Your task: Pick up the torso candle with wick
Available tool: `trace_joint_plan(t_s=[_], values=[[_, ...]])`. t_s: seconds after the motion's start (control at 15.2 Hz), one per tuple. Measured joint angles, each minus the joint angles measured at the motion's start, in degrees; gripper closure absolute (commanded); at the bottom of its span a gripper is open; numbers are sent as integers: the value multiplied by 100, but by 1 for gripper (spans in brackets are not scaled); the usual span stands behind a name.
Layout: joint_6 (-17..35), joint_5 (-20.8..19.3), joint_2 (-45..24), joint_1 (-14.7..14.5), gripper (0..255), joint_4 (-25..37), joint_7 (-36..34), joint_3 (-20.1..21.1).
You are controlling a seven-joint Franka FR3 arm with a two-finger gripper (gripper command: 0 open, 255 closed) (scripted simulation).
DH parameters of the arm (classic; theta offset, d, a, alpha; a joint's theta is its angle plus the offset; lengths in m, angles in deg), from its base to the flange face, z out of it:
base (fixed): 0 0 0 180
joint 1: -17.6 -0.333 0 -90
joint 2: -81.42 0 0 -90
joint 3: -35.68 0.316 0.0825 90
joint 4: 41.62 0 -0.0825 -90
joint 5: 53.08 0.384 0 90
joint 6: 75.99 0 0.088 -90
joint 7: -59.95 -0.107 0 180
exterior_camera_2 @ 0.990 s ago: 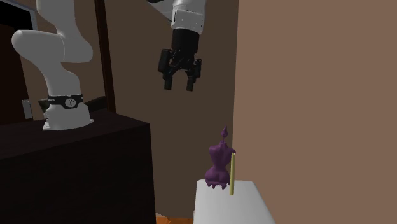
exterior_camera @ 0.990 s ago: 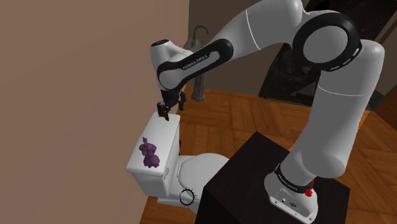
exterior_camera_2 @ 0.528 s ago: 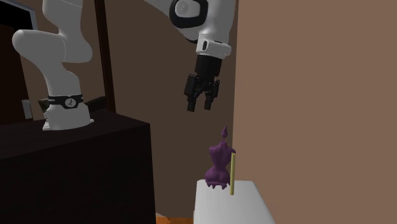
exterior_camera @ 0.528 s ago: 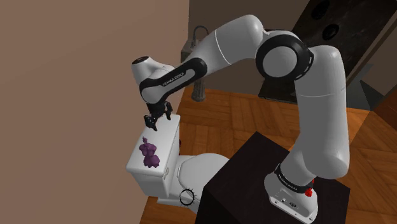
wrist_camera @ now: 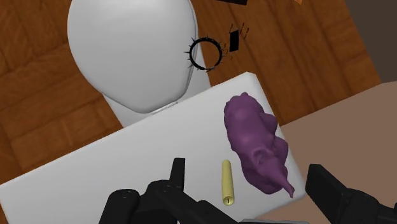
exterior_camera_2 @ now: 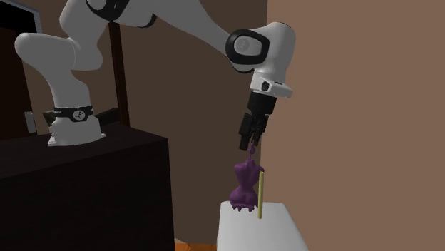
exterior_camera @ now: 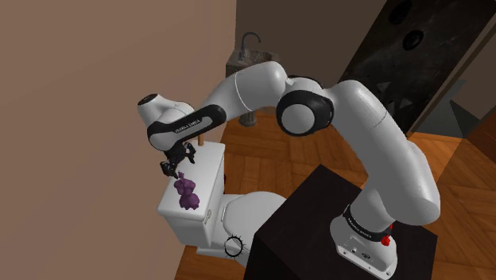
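Note:
A purple torso-shaped candle (exterior_camera: 187, 193) with a thin wick on top stands upright on a white toilet tank lid (exterior_camera: 205, 169), close to the brown wall. My black gripper (exterior_camera: 171, 165) hangs just above it, pointing down. From the second exterior view the gripper (exterior_camera_2: 251, 144) has its tips right over the wick of the candle (exterior_camera_2: 244, 187). Looking along the hand, the gripper (wrist_camera: 251, 184) is open, its fingers (wrist_camera: 177, 173) standing wide apart with the candle (wrist_camera: 254, 143) below and between them, untouched.
A thin yellow stick (exterior_camera_2: 261, 194) stands on the tank lid (exterior_camera_2: 274, 227) beside the candle, also visible near the fingers (wrist_camera: 227, 182). The brown wall (exterior_camera: 95, 95) runs close behind. The white toilet seat lid (wrist_camera: 130, 51), the black stand (exterior_camera: 318, 219) and a wooden floor lie around.
The arm has swung toward the wall and lowered, bringing the gripper from high above the tank's far end to just over the candle's wick. The fingers stayed apart.

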Motion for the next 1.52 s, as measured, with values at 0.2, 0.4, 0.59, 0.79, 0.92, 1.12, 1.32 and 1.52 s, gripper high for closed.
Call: trace_joint_plan(t_s=[0.2,0.4,0.59,0.79,0.92,1.12,1.32,1.52], values=[[-499,-40,-1001,-266,0,1399,77,-25],[-811,-52,-1643,-395,0,2311,170,-51],[-850,-58,-2019,-435,0,2727,205,-74],[-855,-59,-2273,-461,0,2989,222,-88],[-833,-60,-2306,-462,255,3000,221,-90],[-831,-58,-2324,-465,255,3034,224,-89],[-818,-58,-2312,-463,255,3011,222,-88],[-818,-57,-2305,-464,255,3000,221,-87]])
